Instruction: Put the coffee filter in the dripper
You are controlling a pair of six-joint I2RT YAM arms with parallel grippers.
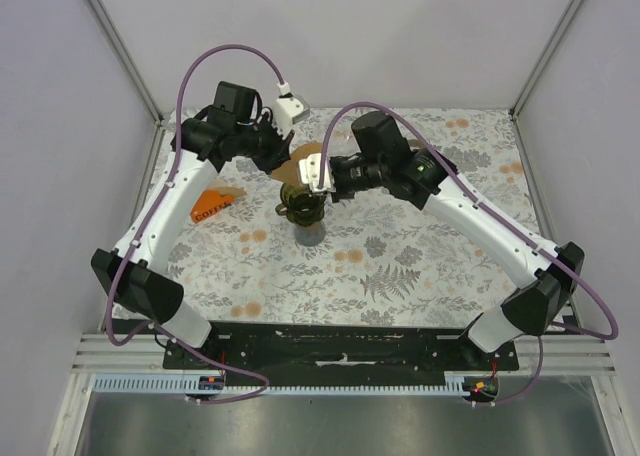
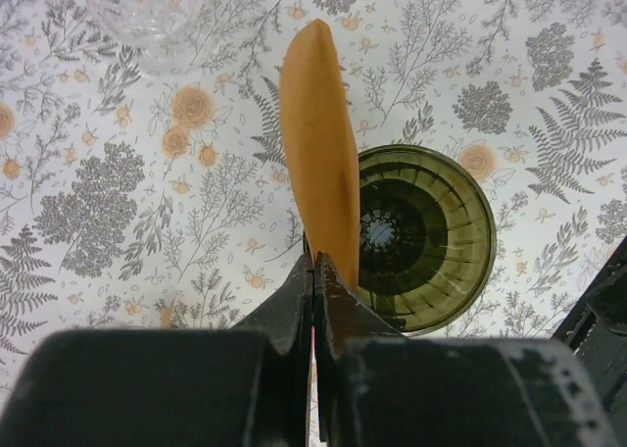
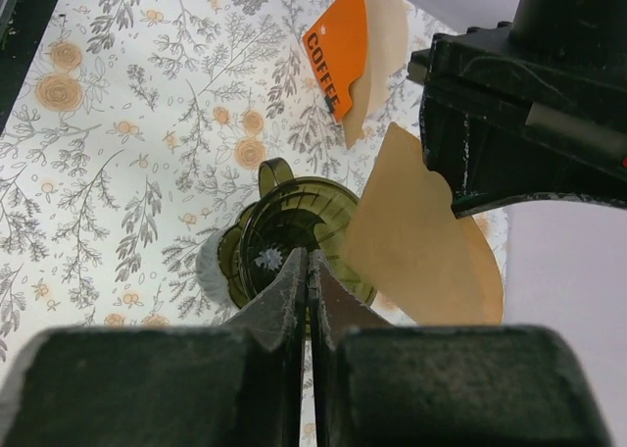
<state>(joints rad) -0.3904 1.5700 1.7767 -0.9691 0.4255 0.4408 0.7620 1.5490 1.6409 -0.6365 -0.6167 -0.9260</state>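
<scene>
From above, my left gripper [image 1: 278,161] held the coffee filter [image 1: 306,159] aloft beside the green dripper [image 1: 303,209], midway across the floral tabletop [image 1: 400,266], the right gripper [image 1: 315,183] close alongside. Left wrist: jaws clamped on the filter's edge, the paper standing upright, dripper just beside it. Right wrist: jaws pressed together at the filter's edge; I could not tell whether they pinched paper. An orange packet [image 3: 338,45] lay beyond.

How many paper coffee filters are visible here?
2. One filter is pinched in the left gripper near the dripper; a second filter sticks out of the orange pack. The pack may hide more.
</scene>
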